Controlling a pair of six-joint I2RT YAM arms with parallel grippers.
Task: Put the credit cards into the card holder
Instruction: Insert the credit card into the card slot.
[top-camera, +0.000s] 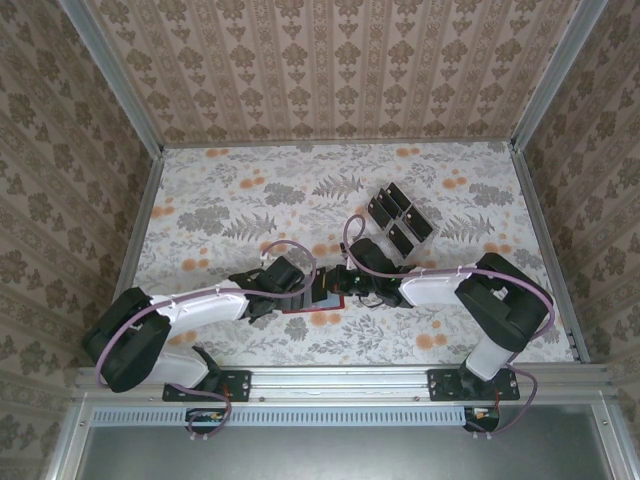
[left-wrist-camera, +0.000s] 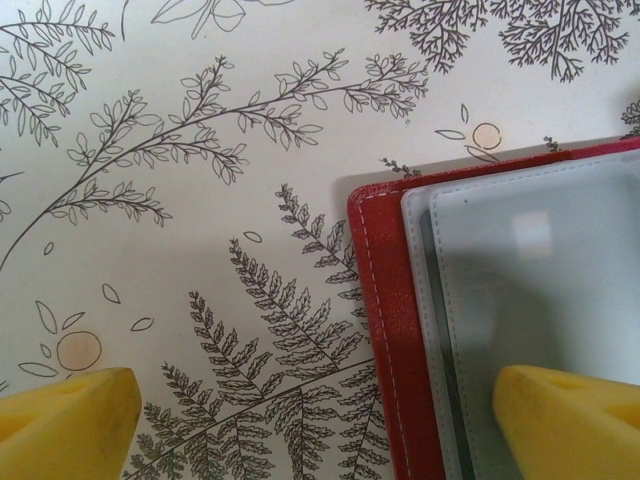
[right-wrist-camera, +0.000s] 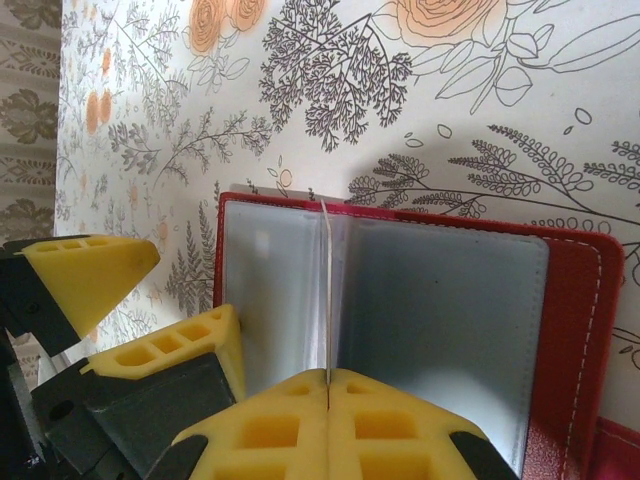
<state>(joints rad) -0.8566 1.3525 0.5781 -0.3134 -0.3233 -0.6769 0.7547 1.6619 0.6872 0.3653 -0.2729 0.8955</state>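
My left gripper (top-camera: 305, 293) and right gripper (top-camera: 338, 288) meet nose to nose over the small red folding wallet with the grey inside (top-camera: 300, 318), which lies low on the flowered tablecloth (top-camera: 230, 200). From above I cannot judge either pair of jaws. The thin black rectangular credit cards (top-camera: 400, 215) lie in a loose cluster well apart from the wallet, beyond it and towards my right arm's side. I see one more at the wallet, by my right fingers.

On the left wrist camera the yellow fingers (left-wrist-camera: 70, 425) stand wide apart. One is over bare cloth beside the wallet, the other over its grey plastic sleeve. They straddle the wallet's stitched red edge and grip nothing.

On the right wrist camera the right fingers (right-wrist-camera: 270, 430) are pressed together on a thin pale leaf (right-wrist-camera: 325, 290) standing upright from the open wallet's middle, seemingly one of its sleeves. The left fingers show just beside one edge of the wallet.

My worry is that the leaf is thin and slick. A pull could slip it free, or drag the light wallet across the cloth, since the left jaws pin nothing. With both grippers this close over the wallet, a careless move could knock them together.
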